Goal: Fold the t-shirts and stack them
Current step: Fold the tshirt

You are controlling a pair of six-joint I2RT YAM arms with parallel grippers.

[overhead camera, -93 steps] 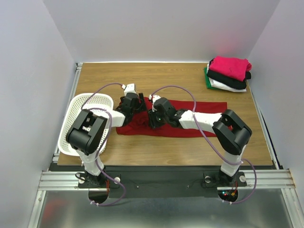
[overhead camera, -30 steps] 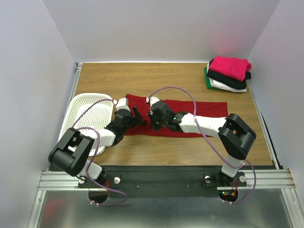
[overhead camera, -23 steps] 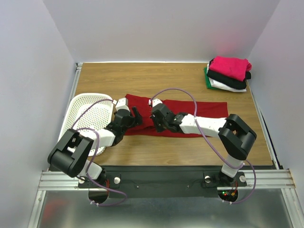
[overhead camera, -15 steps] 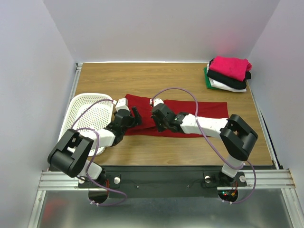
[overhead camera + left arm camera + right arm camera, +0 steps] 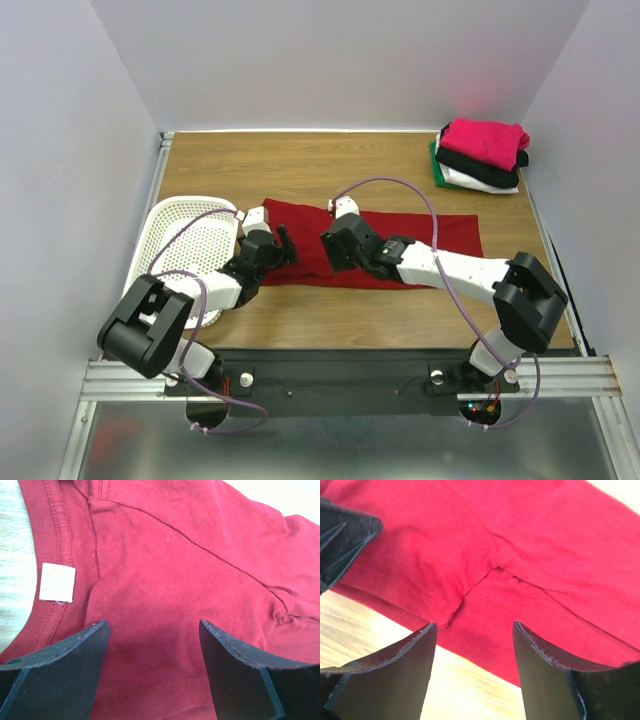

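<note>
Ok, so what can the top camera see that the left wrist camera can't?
Only the top view shows the white basket, the stack of folded t-shirts in the far right corner, and the right gripper. Only the left wrist view shows the small white label by the collar seam. Both show the dark red t-shirt and the open left gripper over it.

Here's the spread shirt, lying flat across the middle of the table, stretched left to right. The basket sits at the table's left edge, near the shirt's left end. In the far right corner sits the folded stack (close behind the shirt's right end). Left gripper and right gripper hang side by side over the shirt's left half.
</note>
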